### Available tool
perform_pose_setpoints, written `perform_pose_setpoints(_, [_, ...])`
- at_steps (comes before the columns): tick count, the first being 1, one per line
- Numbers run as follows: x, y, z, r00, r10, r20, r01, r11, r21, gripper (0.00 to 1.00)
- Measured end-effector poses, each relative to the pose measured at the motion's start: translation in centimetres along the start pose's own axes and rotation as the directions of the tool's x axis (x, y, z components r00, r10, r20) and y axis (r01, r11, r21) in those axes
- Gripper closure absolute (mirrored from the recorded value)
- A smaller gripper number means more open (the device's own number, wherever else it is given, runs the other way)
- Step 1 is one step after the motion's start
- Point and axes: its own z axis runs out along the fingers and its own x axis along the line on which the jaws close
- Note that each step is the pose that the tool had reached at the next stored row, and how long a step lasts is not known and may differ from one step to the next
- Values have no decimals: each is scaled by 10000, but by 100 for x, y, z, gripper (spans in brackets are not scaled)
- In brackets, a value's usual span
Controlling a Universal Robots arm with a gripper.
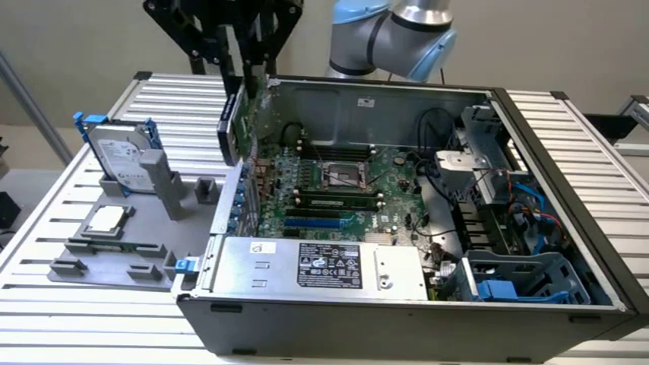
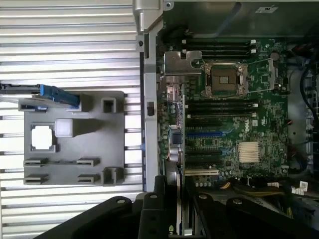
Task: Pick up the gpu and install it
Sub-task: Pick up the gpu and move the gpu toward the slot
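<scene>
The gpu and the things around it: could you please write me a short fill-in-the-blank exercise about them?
1. The gripper holds the ____ on edge above the open computer case.
2. The hard drive, upright on the grey holder, has a ____ frame.
3. The small silver CPU chip lies ____ the case, on that holder.
Missing words: gpu; blue; outside.

Exterior oblique from above, wrist overhead, both on motherboard (image 1: pixel 390 173) (image 2: pixel 229 129)
</scene>
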Motion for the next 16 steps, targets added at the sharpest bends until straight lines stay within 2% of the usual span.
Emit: perform_pose_setpoints(16, [-697, 42, 304, 10000, -19, -29, 19, 10000, 4, 100])
